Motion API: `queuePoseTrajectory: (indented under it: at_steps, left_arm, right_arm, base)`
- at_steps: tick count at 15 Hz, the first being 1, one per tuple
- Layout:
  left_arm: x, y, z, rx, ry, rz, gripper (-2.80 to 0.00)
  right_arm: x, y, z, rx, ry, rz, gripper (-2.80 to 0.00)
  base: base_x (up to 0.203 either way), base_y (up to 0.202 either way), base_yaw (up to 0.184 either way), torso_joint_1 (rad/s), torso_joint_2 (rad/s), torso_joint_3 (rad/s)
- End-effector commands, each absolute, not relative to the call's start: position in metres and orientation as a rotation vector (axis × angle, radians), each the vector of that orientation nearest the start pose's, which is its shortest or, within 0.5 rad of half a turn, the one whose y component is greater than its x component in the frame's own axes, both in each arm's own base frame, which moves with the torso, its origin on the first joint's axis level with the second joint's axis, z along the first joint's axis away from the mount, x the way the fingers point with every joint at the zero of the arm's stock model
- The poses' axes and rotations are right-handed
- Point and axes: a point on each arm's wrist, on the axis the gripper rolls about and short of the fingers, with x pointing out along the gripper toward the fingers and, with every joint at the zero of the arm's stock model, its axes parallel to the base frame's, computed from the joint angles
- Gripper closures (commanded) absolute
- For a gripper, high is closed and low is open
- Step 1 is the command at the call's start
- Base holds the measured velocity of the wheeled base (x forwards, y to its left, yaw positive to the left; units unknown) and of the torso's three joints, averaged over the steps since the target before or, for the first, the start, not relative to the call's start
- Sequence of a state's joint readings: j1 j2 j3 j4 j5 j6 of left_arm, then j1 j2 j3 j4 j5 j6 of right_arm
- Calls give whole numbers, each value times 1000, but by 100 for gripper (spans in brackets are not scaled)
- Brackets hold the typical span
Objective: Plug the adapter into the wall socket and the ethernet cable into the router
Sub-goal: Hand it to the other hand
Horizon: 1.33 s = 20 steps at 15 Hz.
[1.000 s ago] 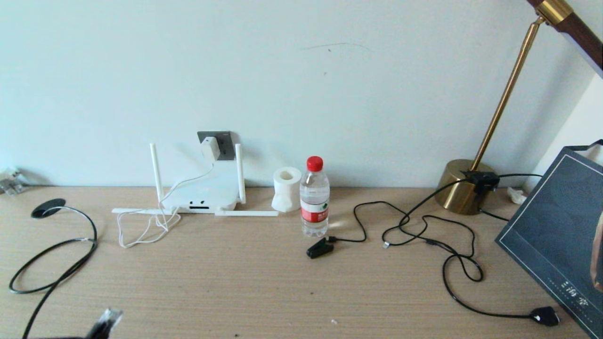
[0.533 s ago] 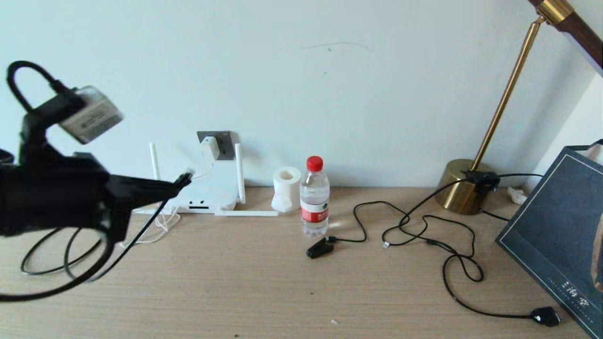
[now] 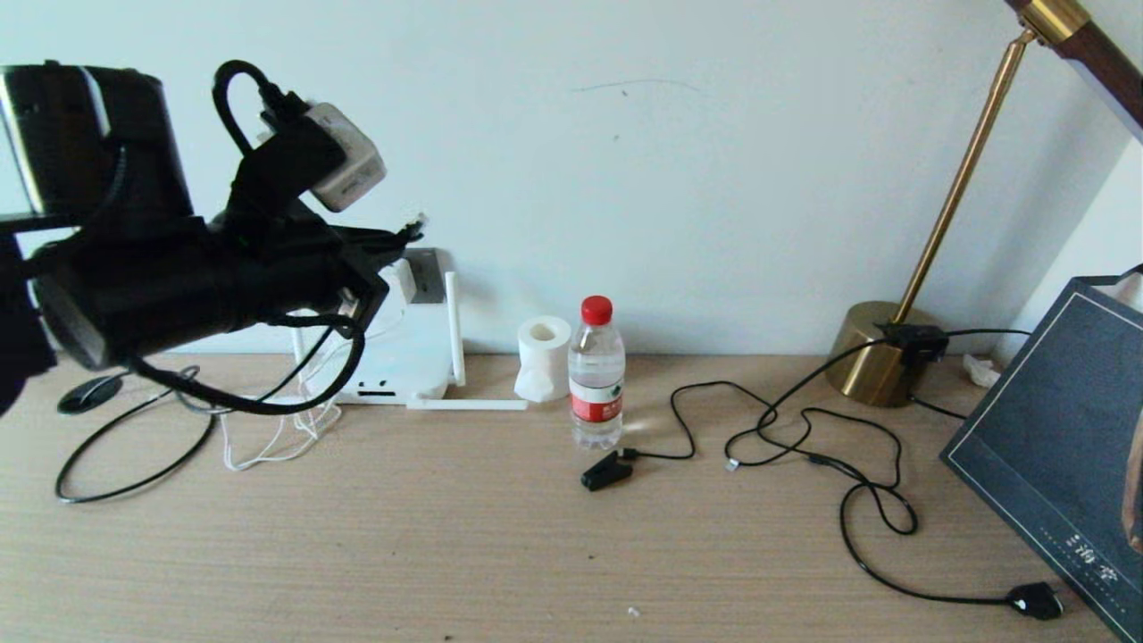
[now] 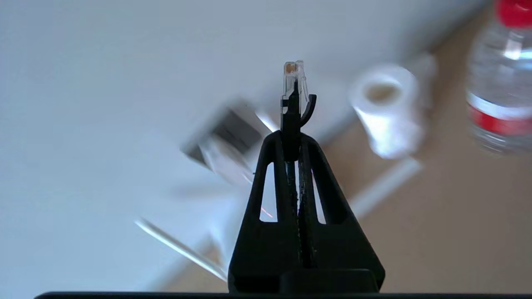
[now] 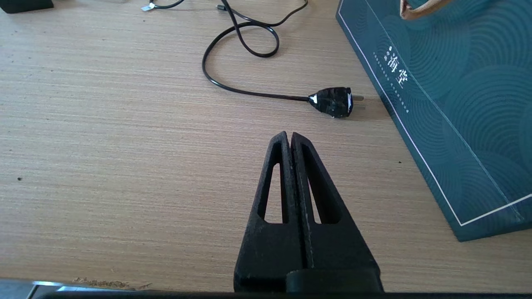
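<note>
So the left hand (image 3: 400, 234) is up in the upper left of the head view, clamped tight on the ethernet cable (image 3: 134, 446) right behind its plug. In the left wrist view you can see the clear tip (image 4: 293, 74) poking out past the fingertips (image 4: 277, 145), pointing toward the wall. The rest of that cable droops down and loops across the counter (image 3: 536, 536) at the left edge.

The router (image 3: 393, 366) sits at the back of the counter against the wall, left of centre, partly hidden by the arm. The adapter (image 3: 402, 279) is already sitting in the wall socket (image 3: 427, 272) just above it, its white cord (image 3: 268, 446) trailing down in front.

The right hand (image 5: 289, 139) is pinched closed on nothing, hovering over bare counter near a black plug (image 5: 332, 101) and a dark teal bag (image 5: 457, 104).
</note>
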State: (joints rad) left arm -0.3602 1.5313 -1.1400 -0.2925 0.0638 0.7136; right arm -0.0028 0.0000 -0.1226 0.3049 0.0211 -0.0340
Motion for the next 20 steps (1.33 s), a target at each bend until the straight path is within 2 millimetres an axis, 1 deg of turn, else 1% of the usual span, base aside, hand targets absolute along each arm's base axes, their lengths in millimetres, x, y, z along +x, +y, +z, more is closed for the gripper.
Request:
queuePoseTrajectory:
  at_steps: [1, 2, 5, 6, 7, 8, 9, 10, 12, 13, 14, 15, 16, 17, 18, 19, 20]
  left_arm:
    - [270, -102, 281, 808, -13, -333, 0]
    - [268, -106, 279, 831, -21, -354, 0]
    - [257, -133, 274, 851, -71, -507, 0]
    - [254, -144, 270, 854, -77, -553, 0]
    - [253, -154, 261, 864, -63, -592, 0]
    - [252, -158, 253, 872, -44, -611, 0]
    - [249, -157, 249, 878, -42, -613, 0]
    - [245, -155, 253, 904, -65, -606, 0]
    - [240, -152, 257, 1049, -122, -600, 0]
    - [237, -152, 256, 1097, -135, -611, 0]
    - [231, -155, 248, 1106, -127, -641, 0]
    - [226, -155, 240, 1111, -114, -663, 0]
    - [223, -155, 232, 1114, -109, -674, 0]
    - [222, -155, 230, 1105, -138, -661, 0]
    - [221, -155, 231, 1099, -154, -657, 0]
    - [220, -155, 231, 1099, -159, -663, 0]
    - [219, -158, 230, 1100, -162, -673, 0]
  right_arm:
    - [-35, 1, 78, -32, 185, 23, 0]
    - [-35, 1, 78, -34, 184, 25, 0]
    - [-35, 1, 77, -62, 186, 32, 0]
    - [-35, 1, 78, -70, 184, 34, 0]
    - [-35, 1, 78, -69, 183, 34, 0]
    - [-35, 1, 78, -69, 183, 31, 0]
    - [-35, 1, 78, -73, 184, 34, 0]
    - [-35, 1, 77, -78, 186, 37, 0]
    - [-35, 1, 78, -76, 184, 39, 0]
    - [-35, 1, 78, -73, 184, 36, 0]
    - [-35, 1, 79, -80, 179, 27, 0]
    - [-37, 1, 86, -82, 159, 28, 0]
    - [-39, 1, 102, -72, 138, 33, 0]
    - [-37, 1, 123, -48, 136, 46, 0]
    - [-36, 2, 151, -25, 111, 86, 0]
    - [-33, 4, 179, 2, 96, 189, 0]
    - [-25, 8, 199, 32, 111, 333, 0]
  base:
    - [0, 0, 0, 0, 0, 0]
    - [0, 0, 0, 0, 0, 0]
    - [0, 0, 0, 0, 0, 0]
    - [0, 0, 0, 0, 0, 0]
    - [0, 0, 0, 0, 0, 0]
    - [0, 0, 0, 0, 0, 0]
    - [0, 0, 0, 0, 0, 0]
    - [0, 0, 0, 0, 0, 0]
    - [0, 0, 0, 0, 0, 0]
    - [0, 0, 0, 0, 0, 0]
    - [0, 0, 0, 0, 0, 0]
    - [0, 0, 0, 0, 0, 0]
    - [0, 0, 0, 0, 0, 0]
    - [0, 0, 0, 0, 0, 0]
    - [0, 0, 0, 0, 0, 0]
    - [0, 0, 0, 0, 0, 0]
    - [0, 0, 0, 0, 0, 0]
